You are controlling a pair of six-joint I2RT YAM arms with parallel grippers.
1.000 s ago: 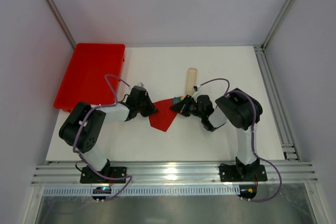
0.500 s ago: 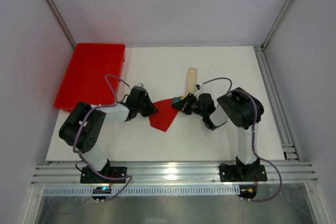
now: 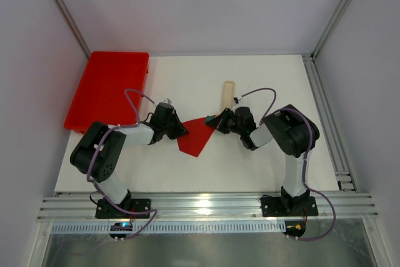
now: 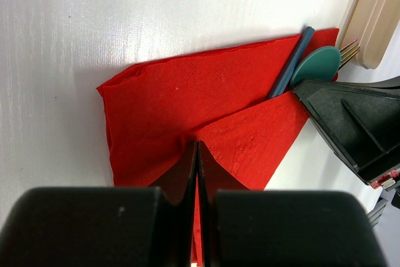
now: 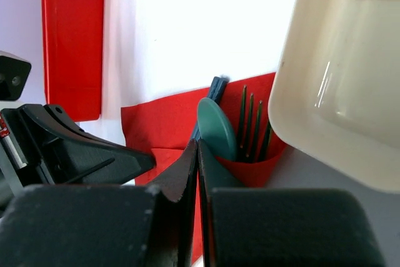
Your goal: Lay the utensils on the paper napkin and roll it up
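Observation:
The red paper napkin (image 3: 194, 136) lies folded on the white table, its flaps wrapped over the utensils. In the left wrist view, a teal spoon bowl (image 4: 315, 65), a blue handle (image 4: 291, 60) and fork tines (image 4: 348, 50) stick out of the napkin (image 4: 181, 101) at its far corner. My left gripper (image 4: 197, 146) is shut, pinching a folded flap on the napkin's left side. My right gripper (image 5: 198, 144) is shut on the napkin's edge (image 5: 164, 128), right beside the spoon (image 5: 217, 128) and fork (image 5: 250, 130). From above, the left gripper (image 3: 180, 130) and right gripper (image 3: 215, 122) face each other across the napkin.
A pale beige oblong tray (image 3: 227, 95) lies just beyond the right gripper and fills the right wrist view's upper right (image 5: 344, 73). The big red plastic tray (image 3: 107, 87) sits at the table's far left. Metal frame rails (image 3: 328, 117) run along the right edge.
The right arm's wrist has swung slightly away from me, with its gripper staying at the napkin's right corner. The left arm and the napkin have not visibly moved.

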